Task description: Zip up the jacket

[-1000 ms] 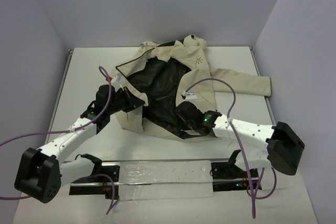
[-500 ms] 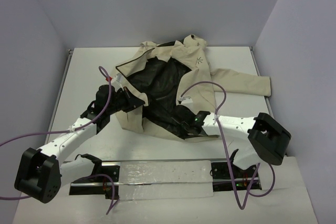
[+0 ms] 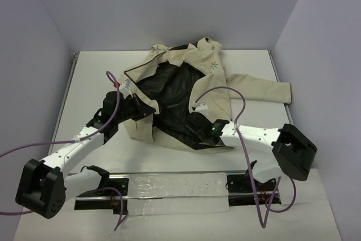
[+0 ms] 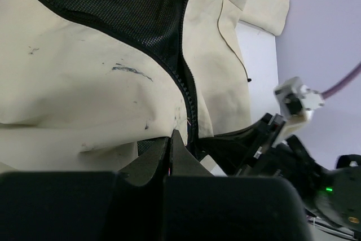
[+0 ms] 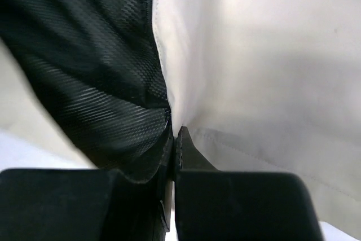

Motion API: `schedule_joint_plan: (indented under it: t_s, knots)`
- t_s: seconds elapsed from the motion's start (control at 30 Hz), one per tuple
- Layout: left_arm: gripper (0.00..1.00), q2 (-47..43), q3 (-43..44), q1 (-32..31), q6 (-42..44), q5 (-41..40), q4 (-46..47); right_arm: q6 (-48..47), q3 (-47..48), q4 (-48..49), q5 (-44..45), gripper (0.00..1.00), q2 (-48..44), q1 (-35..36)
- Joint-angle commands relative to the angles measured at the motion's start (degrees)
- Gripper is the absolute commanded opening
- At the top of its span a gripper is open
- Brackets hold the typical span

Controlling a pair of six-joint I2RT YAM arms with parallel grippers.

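The beige jacket (image 3: 217,91) lies open on the white table, its black lining (image 3: 169,91) facing up and a small dark star logo (image 3: 214,65) near the collar. My left gripper (image 3: 148,109) is at the lower part of the left front panel. In the left wrist view it (image 4: 170,136) is shut on the cream fabric beside the dark zipper edge (image 4: 185,86). My right gripper (image 3: 196,126) is at the lower hem of the right panel. Its wrist view shows it (image 5: 175,132) shut on the edge where the lining (image 5: 96,71) meets the cream cloth (image 5: 259,60).
One sleeve (image 3: 265,90) stretches toward the table's right edge. Purple cables (image 3: 115,105) loop over both arms. A metal rail (image 3: 175,187) runs along the near edge. Grey walls close in the back and sides. The right arm's wrist (image 4: 293,156) shows close by in the left wrist view.
My right gripper has shut on the jacket's edge, and the right arm has moved slightly lower. The left arm and its grip are unchanged.
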Motion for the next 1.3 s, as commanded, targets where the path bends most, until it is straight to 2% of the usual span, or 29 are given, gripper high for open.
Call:
schedule_joint_plan:
  t_s: [0.0, 0.2, 0.4, 0.7, 0.87, 1.0, 1.13, 1.27]
  knots:
    - [0.00, -1.34, 2.84, 0.25, 1.89, 0.25, 0.12, -2.94, -0.11, 5.26, -3.56, 0.00, -10.69, -2.71]
    - [0.00, -1.73, 3.88, 0.31, 2.72, 0.63, 1.39, -7.71, -2.23, 10.38, -11.07, 0.00, -25.85, -7.01]
    - [0.00, -1.99, 3.67, 0.25, 1.69, 1.82, 4.35, -11.22, -1.70, 13.03, -16.19, 0.00, -30.48, -9.69]
    - [0.00, -1.71, 4.25, 0.25, 3.07, -0.23, 1.82, -11.35, -2.16, 9.29, -14.90, 0.00, -26.07, -12.14]
    - [0.00, -1.39, 4.30, 0.32, 3.35, -0.36, 1.30, -11.35, -5.02, 6.85, -16.83, 0.00, -17.13, -13.91]
    - [0.00, -0.78, 4.15, 0.25, 3.35, -0.01, 1.58, -10.08, -8.49, 9.83, -18.56, 0.00, -11.59, -13.97]
    - [0.00, -0.41, 3.68, 0.25, 3.10, 0.57, 2.07, -8.95, -10.03, 12.50, -18.93, 0.00, -11.07, -13.97]
    - [0.00, -0.13, 3.58, 0.32, 2.98, 0.76, 2.26, -9.07, -9.41, 12.03, -18.23, 0.04, -11.94, -13.88]
